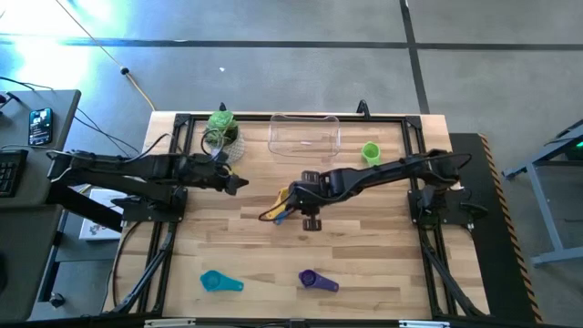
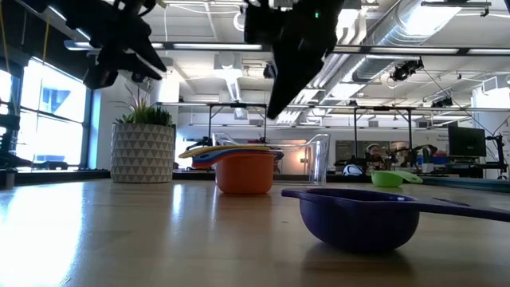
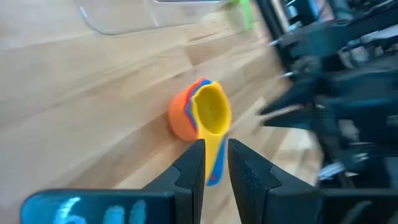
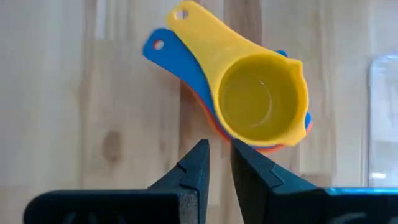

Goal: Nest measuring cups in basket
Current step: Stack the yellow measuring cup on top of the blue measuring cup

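An orange cup holds a blue cup and a yellow cup; this nested stack (image 1: 278, 208) stands on the table's middle, handles toward the near left. It also shows in the right wrist view (image 4: 258, 102). My right gripper (image 4: 220, 152) is slightly open and empty, hovering above the stack's handle side (image 2: 272, 112). My left gripper (image 1: 241, 183) is slightly open and empty, left of the stack and pointing at it (image 3: 216, 155). The clear basket (image 1: 304, 134) stands at the far middle. A green cup (image 1: 371, 152) stands to its right. Teal (image 1: 217, 281) and purple (image 1: 314, 280) cups lie near the front edge. I see no red cup.
A white pot with a green plant (image 1: 221, 130) stands at the far left, just behind my left gripper. A black frame runs around the tabletop. Bare wood lies between the stack and the two front cups.
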Controlling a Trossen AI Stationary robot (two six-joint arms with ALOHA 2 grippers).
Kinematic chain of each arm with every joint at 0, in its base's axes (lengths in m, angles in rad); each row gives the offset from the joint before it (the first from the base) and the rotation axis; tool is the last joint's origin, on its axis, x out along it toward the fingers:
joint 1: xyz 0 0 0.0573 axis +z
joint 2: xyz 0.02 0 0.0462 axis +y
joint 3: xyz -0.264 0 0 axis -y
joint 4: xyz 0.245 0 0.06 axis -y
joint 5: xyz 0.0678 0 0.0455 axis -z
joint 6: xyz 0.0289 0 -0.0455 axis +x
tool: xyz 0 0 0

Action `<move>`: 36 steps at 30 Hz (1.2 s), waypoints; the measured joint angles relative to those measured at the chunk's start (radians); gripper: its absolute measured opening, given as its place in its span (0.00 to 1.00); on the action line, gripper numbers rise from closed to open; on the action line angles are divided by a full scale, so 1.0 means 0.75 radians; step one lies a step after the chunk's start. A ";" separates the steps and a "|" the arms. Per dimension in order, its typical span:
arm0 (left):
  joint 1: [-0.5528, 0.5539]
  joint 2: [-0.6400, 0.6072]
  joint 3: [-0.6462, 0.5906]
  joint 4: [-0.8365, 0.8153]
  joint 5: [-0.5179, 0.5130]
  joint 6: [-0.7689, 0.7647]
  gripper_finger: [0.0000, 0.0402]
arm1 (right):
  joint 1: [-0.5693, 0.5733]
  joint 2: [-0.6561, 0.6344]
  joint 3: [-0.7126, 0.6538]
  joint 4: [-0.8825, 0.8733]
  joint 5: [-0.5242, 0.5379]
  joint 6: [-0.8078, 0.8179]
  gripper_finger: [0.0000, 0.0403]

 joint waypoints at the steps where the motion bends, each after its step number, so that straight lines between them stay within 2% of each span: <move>1: 0.000 0.023 0.000 0.009 -0.006 0.011 0.15 | 0.010 -0.002 0.028 -0.030 0.019 0.036 0.14; 5: 0.001 0.129 0.001 0.014 -0.020 0.041 0.15 | 0.035 -0.004 0.135 -0.087 0.088 0.197 0.14; 9: 0.001 0.246 0.001 0.018 -0.019 0.076 0.15 | 0.036 -0.004 0.200 -0.112 0.091 0.376 0.14; 19: -0.006 0.479 0.000 0.113 0.048 0.137 0.15 | 0.037 -0.003 0.221 -0.168 0.084 0.671 0.14; 26: -0.067 0.599 0.000 0.241 0.052 0.132 0.15 | 0.040 -0.003 0.221 -0.192 0.090 0.752 0.14; 32: -0.104 0.714 0.001 0.263 0.038 0.062 0.15 | 0.040 -0.003 0.220 -0.193 0.095 0.751 0.14; 36: -0.120 0.788 0.001 0.356 0.037 0.040 0.15 | 0.040 -0.004 0.220 -0.194 0.086 0.749 0.14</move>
